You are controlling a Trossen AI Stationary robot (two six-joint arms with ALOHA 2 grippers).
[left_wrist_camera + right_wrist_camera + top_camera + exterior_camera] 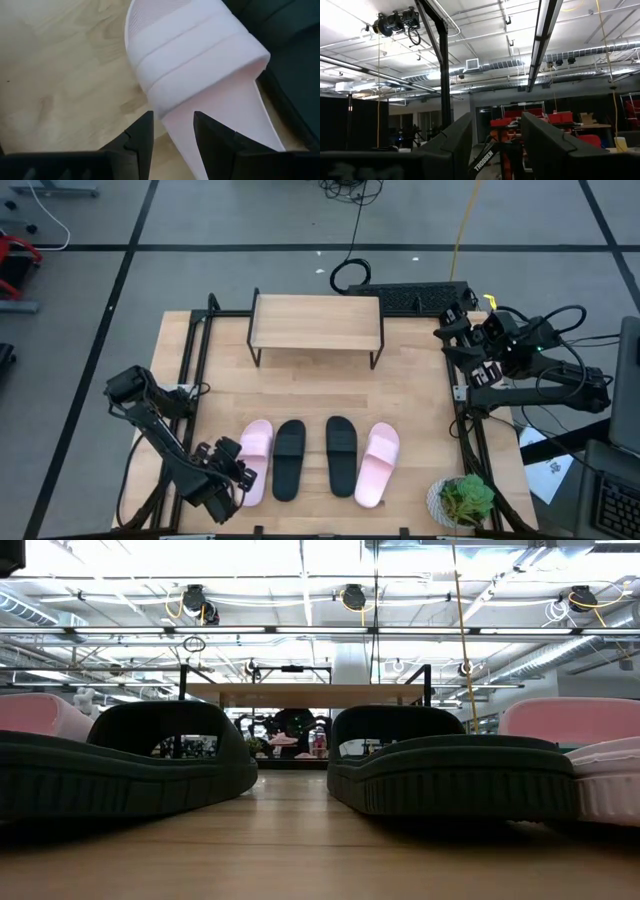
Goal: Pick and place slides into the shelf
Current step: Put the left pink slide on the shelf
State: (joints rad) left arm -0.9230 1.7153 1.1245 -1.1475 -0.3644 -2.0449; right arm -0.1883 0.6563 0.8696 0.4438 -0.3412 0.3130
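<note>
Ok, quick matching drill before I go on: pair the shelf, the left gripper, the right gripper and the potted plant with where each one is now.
Things:
1. shelf
2. left gripper
3. right gripper
4. potted plant

Places:
A. table's near right corner
B. at the heel of the leftmost pink slide
C. raised at the table's far right edge
D. far side of the table, nothing on it

Pairs: 1-D, 2-B, 3-C, 4-A

We see a grey floor (200, 220) crossed by dark lines around the wooden worktop (420, 390). Overhead, long ceiling lights (545, 30) and silver ducts (560, 57) run above red bins (502, 121).
</note>
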